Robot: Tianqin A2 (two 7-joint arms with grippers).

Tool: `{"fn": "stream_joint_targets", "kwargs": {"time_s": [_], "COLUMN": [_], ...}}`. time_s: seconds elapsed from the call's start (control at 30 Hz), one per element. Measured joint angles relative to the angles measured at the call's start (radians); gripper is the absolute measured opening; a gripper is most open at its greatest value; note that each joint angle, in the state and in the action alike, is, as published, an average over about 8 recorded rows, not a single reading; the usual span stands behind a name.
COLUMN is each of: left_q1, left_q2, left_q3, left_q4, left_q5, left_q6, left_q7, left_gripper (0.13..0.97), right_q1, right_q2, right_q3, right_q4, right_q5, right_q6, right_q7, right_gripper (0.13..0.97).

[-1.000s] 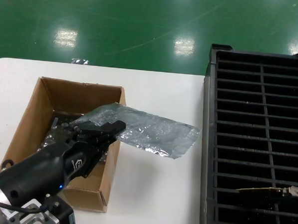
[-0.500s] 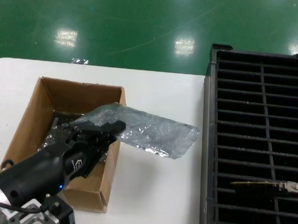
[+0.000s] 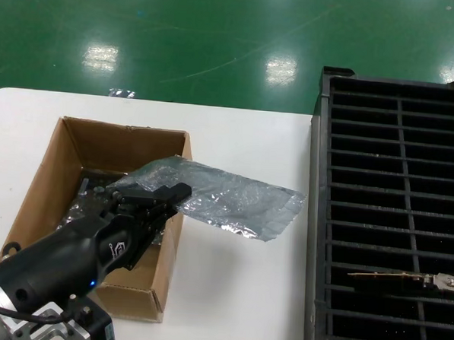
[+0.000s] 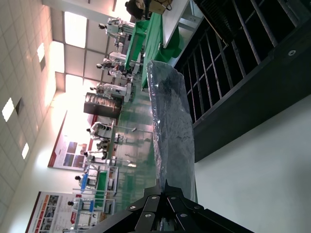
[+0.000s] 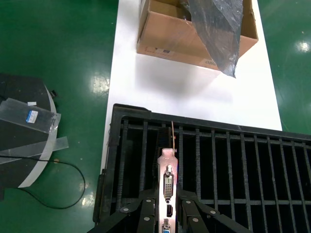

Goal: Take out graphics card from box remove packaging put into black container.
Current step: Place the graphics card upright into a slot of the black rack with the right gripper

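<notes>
My right end effector (image 5: pixel 166 213) clamped on the card (image 5: pixel 167 184) edge-up over the container (image 3: pixel 392 217), my left end effector (image 3: pixel 153 200) gripping the bag (image 3: pixel 225 200) above the box (image 3: pixel 51 176) rim

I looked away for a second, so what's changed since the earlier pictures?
The graphics card, gripped by the right hand, slid leftward and slightly higher over the black container. The left hand still holds the packaging over the box, unmoved.
</notes>
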Motion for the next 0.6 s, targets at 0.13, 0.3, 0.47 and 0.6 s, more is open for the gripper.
{"fn": "stream_joint_targets", "kwargs": {"time_s": [0.13,0.3,0.47,0.6], "left_q1": [0.000,0.000,0.000,0.000], "left_q2": [0.000,0.000,0.000,0.000], "left_q3": [0.000,0.000,0.000,0.000], "left_q4": [0.000,0.000,0.000,0.000], "left_q5": [0.000,0.000,0.000,0.000], "left_q6": [0.000,0.000,0.000,0.000], "left_q7": [0.000,0.000,0.000,0.000], "left_gripper": [0.138,0.138,0.138,0.138], "right_q1": [0.000,0.012,0.113,0.269], "right_q2": [0.000,0.002,0.021,0.045], "right_q3": [0.000,-0.014,-0.138,-0.315], "right_q4": [0.000,0.001,0.001,-0.004], "right_q5": [0.000,-0.005,-0.025,-0.038], "right_q6": [0.000,-0.005,-0.016,-0.019], "right_q7": [0.000,-0.004,-0.029,-0.070], "right_gripper": [0.189,0.189,0.189,0.189]}}
